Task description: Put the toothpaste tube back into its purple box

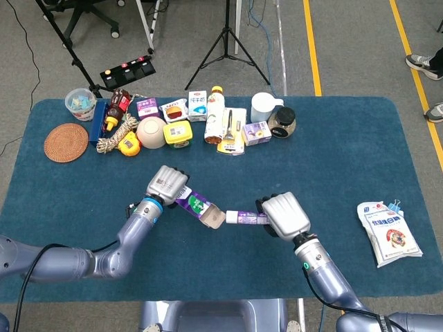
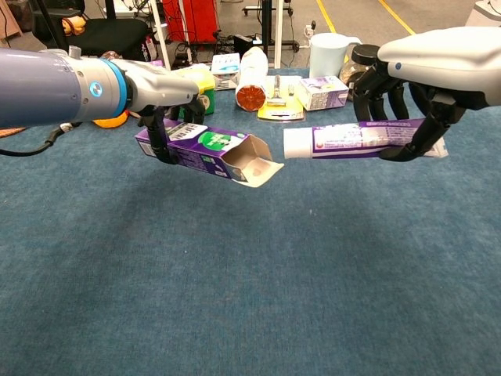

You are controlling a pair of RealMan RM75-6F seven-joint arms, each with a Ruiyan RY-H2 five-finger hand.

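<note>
My left hand (image 1: pixel 166 185) (image 2: pixel 160 98) holds the purple box (image 1: pixel 199 207) (image 2: pixel 205 152) above the blue table, its open flap end pointing right. My right hand (image 1: pixel 285 214) (image 2: pixel 427 78) grips the white and purple toothpaste tube (image 1: pixel 243 218) (image 2: pixel 352 139) level above the table, cap end pointing left. The cap sits just right of the box's open mouth with a small gap between them. The tube's tail is hidden under my right hand in the head view.
A row of items lines the table's back edge: a woven coaster (image 1: pixel 66 142), a bowl (image 1: pixel 151 131), small cartons, a bottle (image 1: pixel 215 113), a white jug (image 1: pixel 264 106) and a jar (image 1: pixel 282 122). A white pouch (image 1: pixel 387 232) lies at right.
</note>
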